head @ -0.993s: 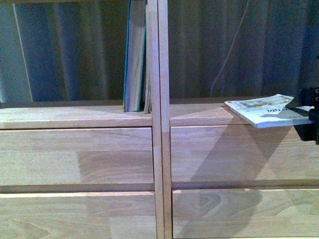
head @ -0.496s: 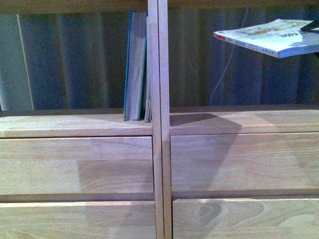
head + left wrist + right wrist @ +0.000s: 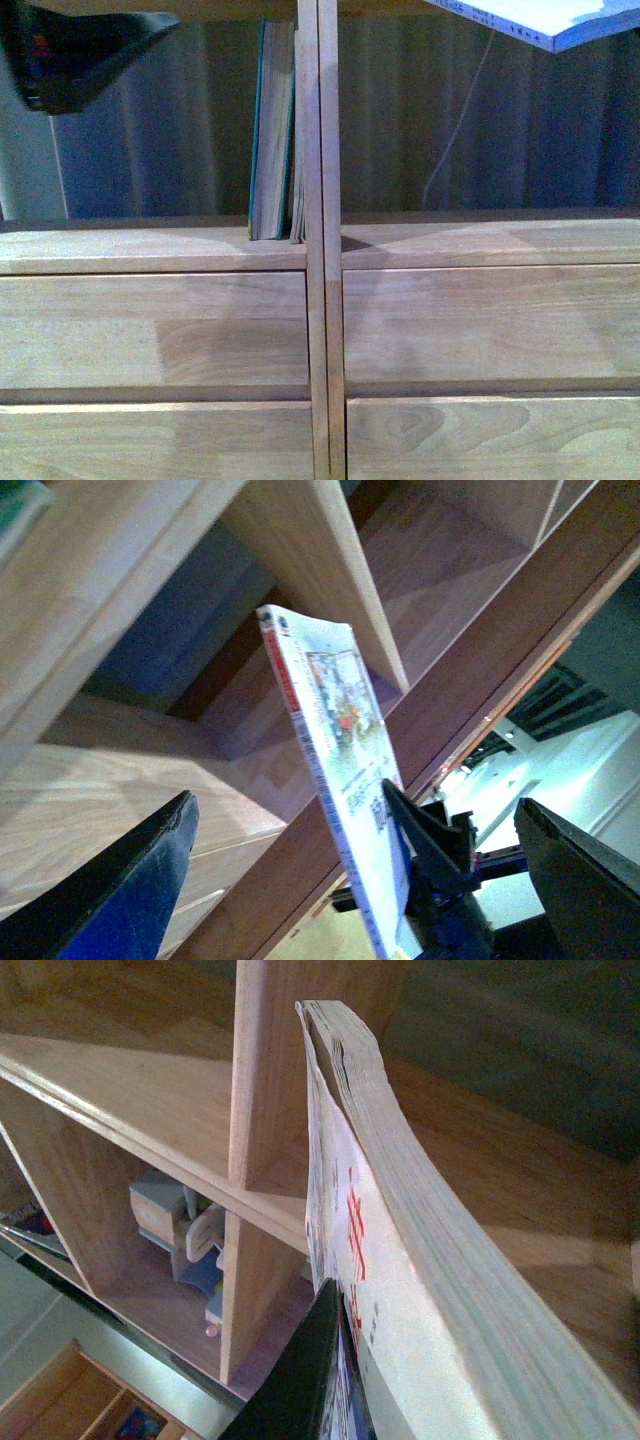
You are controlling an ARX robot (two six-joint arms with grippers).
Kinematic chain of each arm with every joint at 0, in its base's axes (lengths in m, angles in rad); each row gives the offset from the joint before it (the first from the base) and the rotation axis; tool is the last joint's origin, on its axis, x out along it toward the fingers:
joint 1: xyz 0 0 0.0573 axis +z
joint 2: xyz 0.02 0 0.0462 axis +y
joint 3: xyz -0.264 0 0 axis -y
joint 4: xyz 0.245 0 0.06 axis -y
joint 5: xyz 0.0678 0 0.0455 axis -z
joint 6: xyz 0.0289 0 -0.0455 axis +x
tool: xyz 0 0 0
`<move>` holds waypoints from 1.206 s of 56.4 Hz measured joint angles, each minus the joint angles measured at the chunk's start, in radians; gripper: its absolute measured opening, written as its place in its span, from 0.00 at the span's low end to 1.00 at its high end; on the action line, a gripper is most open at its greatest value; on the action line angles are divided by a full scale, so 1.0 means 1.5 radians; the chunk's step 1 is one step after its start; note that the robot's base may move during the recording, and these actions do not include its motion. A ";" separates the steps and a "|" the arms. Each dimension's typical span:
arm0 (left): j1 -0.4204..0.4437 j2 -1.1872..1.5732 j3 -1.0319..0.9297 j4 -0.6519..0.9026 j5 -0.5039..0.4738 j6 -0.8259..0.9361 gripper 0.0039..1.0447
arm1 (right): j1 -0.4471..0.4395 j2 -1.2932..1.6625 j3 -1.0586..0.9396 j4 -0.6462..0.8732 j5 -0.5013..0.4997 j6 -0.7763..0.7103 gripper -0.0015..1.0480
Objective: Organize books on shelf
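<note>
The white paperback [image 3: 540,22] hangs flat at the top right of the front view, high above the shelf [image 3: 150,248] board. My right gripper [image 3: 345,1360] is shut on its cover edge, and the book [image 3: 400,1230] bends away from the dark finger. In the left wrist view the paperback [image 3: 335,770] shows its red-and-white spine, with the right gripper [image 3: 430,880] clamped on its far end. My left gripper [image 3: 355,802] is open, its fingers wide apart and clear of the paperback. A teal book [image 3: 270,130] and a slim companion [image 3: 297,140] stand upright against the central divider [image 3: 320,200].
Flat drawer fronts [image 3: 150,330] fill the lower part of the shelf. A grey curtain [image 3: 520,130] and a thin white cable [image 3: 455,130] hang behind the open bays. The left arm [image 3: 80,45] shows as a dark shape at the top left. Small toy furniture [image 3: 185,1240] sits in another compartment.
The paperback has risen from shelf-board level to the top edge of the front view, held by the right gripper. The left arm has come into view at the top left.
</note>
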State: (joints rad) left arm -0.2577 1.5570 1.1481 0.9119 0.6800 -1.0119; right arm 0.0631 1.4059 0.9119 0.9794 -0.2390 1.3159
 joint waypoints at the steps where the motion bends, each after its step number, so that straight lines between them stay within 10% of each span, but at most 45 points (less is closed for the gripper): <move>1: -0.003 0.004 0.003 0.004 0.000 -0.004 0.94 | 0.003 0.003 0.003 0.001 0.001 0.000 0.16; 30: -0.062 0.057 0.053 0.041 -0.010 0.001 0.94 | 0.178 -0.035 -0.018 0.088 -0.082 -0.014 0.16; 46: -0.059 0.045 0.037 0.086 -0.051 0.019 0.58 | 0.203 -0.048 -0.024 0.061 -0.083 -0.051 0.16; 68: -0.006 0.019 0.007 0.181 -0.070 -0.071 0.16 | 0.230 -0.046 -0.035 0.039 -0.131 -0.058 0.71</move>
State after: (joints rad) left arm -0.2672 1.5852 1.1591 1.1835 0.5751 -1.1187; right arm 0.4080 1.3365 0.8593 1.0378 -0.4355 1.2289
